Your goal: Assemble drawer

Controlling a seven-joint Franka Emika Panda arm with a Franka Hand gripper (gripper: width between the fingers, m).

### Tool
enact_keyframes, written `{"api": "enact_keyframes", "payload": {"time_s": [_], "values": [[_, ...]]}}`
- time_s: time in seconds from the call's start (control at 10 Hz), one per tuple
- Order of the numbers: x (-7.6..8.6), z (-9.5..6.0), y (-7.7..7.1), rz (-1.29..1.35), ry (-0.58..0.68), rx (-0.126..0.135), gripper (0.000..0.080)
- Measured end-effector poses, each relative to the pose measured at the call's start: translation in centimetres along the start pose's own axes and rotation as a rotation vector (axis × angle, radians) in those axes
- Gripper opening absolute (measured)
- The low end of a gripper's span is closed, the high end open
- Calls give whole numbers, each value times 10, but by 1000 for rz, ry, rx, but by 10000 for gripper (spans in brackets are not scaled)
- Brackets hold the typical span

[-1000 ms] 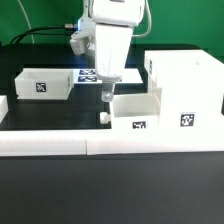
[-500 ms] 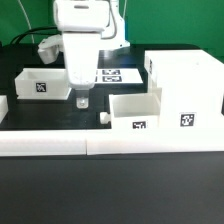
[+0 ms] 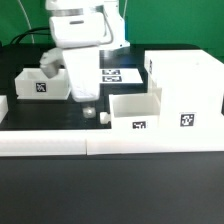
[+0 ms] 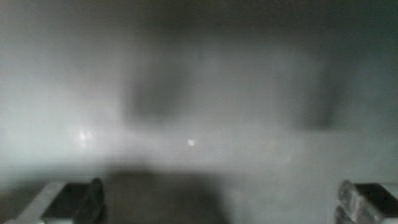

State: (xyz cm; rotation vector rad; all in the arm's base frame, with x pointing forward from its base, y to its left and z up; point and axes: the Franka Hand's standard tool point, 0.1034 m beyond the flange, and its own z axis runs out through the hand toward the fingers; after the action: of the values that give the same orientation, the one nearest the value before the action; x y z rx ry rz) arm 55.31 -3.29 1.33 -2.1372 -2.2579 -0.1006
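Drawer: the knobbed tray is already up against the tall box and only the plain tray lies apart on the counter [image 3: 50, 115], but I judge that the assembly has hardly begun.
Tall box: the tall box [image 3: 188, 85] stands well off from the gripper [image 3: 86, 100], on the side toward the exterior view's right.
Knobbed tray: the knobbed tray [image 3: 135, 112] sits between the gripper and the tall box and is pressed against that box. From this angle I cannot tell whether it has started into the opening. Its knob [image 3: 103, 116] points toward the gripper and is near it.
Plain tray: the plain tray [image 3: 40, 85] lies just beside the gripper on the other side, toward the exterior view's left, and nothing holds it.
Gripper: in the wrist view the gripper [image 4: 226, 200] has its two fingertips spread wide, with nothing gripped between them. The rest of that picture is grey blur. It hangs low over bare counter between the two trays.
Left to do: both trays must go into the tall box, and seating each one squarely looks like the hard part.
Other things: the marker board [image 3: 120, 73] lies beyond the gripper, and the low white wall [image 3: 60, 143] runs along the counter's near edge.
Change: a second ago the gripper hung close above the knob of the knobbed tray. It has since swung away toward the plain tray and turned. None of the three pieces has moved.
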Motion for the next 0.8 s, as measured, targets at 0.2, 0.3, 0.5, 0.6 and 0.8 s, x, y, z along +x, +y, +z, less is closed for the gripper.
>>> {"api": "enact_keyframes", "payload": {"time_s": [0.2,0.3,0.5,0.6,0.8], "values": [[5,2,3,20,-3,3,649],[3,2,2,22,-4,4,649],[2,2,2,23,-4,5,649],[3,3,2,22,-4,5,649],[14,3,4,13,-14,14,649]]}}
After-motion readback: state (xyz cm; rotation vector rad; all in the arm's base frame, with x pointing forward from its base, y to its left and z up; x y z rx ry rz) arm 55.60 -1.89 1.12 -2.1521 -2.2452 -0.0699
